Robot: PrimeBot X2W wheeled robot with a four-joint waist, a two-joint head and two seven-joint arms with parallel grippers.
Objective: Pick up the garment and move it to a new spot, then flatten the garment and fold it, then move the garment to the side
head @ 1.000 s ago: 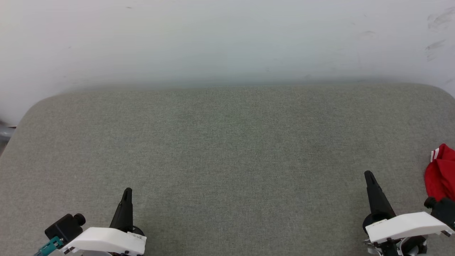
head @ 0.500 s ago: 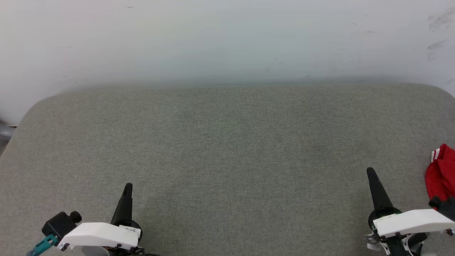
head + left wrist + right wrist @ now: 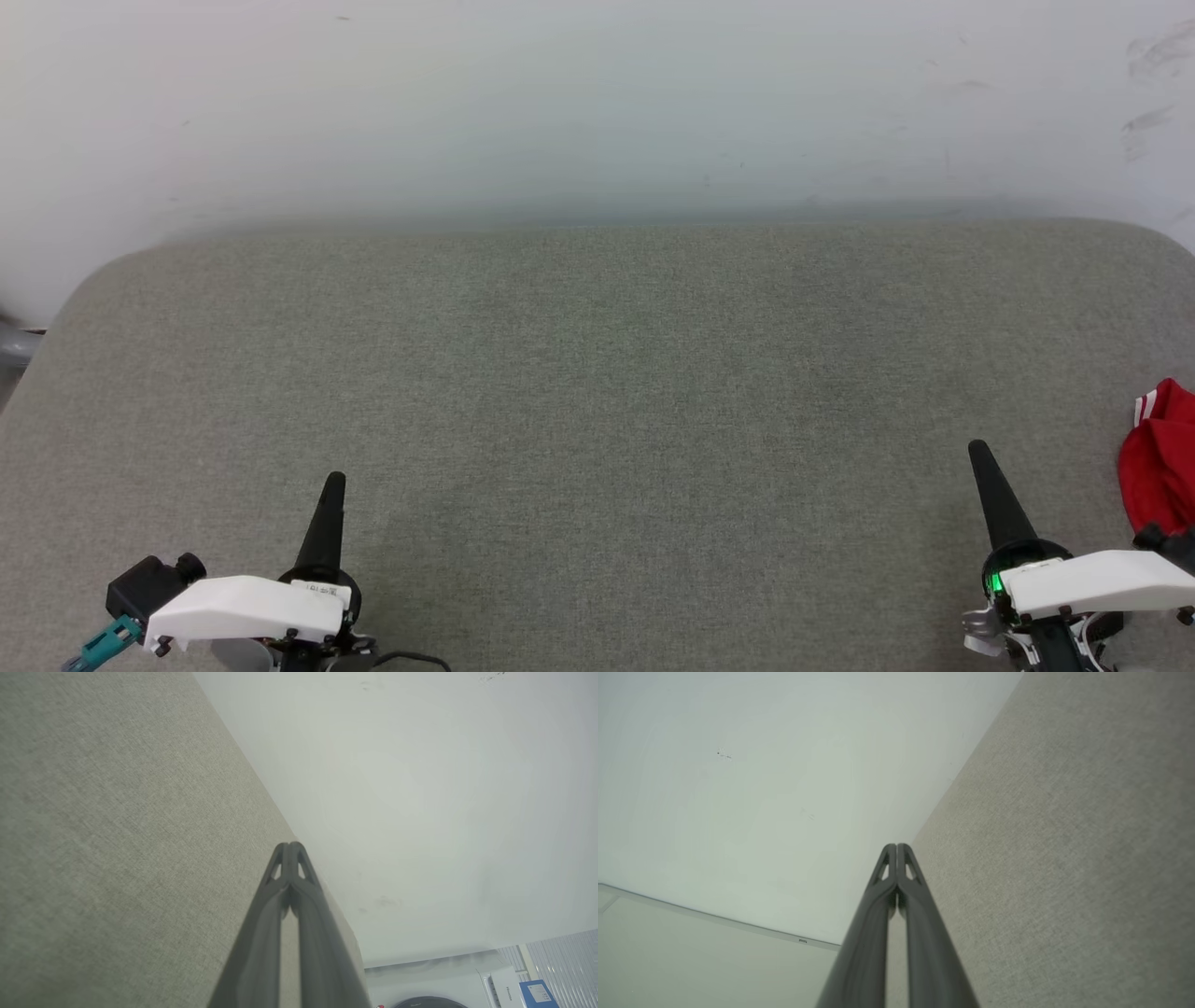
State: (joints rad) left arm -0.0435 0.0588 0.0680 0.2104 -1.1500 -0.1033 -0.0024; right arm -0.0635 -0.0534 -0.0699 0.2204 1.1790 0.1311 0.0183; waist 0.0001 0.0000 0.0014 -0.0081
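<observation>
The garment (image 3: 1160, 457), red with a bit of white striped trim, lies bunched at the right edge of the head view on the grey-green cushion (image 3: 597, 392), partly cut off by the frame. My right gripper (image 3: 978, 451) stands shut just left of it, apart from the cloth, holding nothing. At the lower left my left gripper (image 3: 334, 481) is shut and empty too. In the left wrist view the left gripper (image 3: 289, 845) has its tips pressed together above the fabric surface. The right gripper (image 3: 896, 846) looks the same in the right wrist view.
A white wall (image 3: 597, 103) rises behind the cushion's far edge. The cushion has rounded corners at the far left and far right. In the left wrist view a white appliance (image 3: 448, 980) and a blue-labelled box (image 3: 537, 994) stand beyond the cushion's end.
Both arms have barely moved in the head view, the right one shifting slightly right. The garment has not moved.
</observation>
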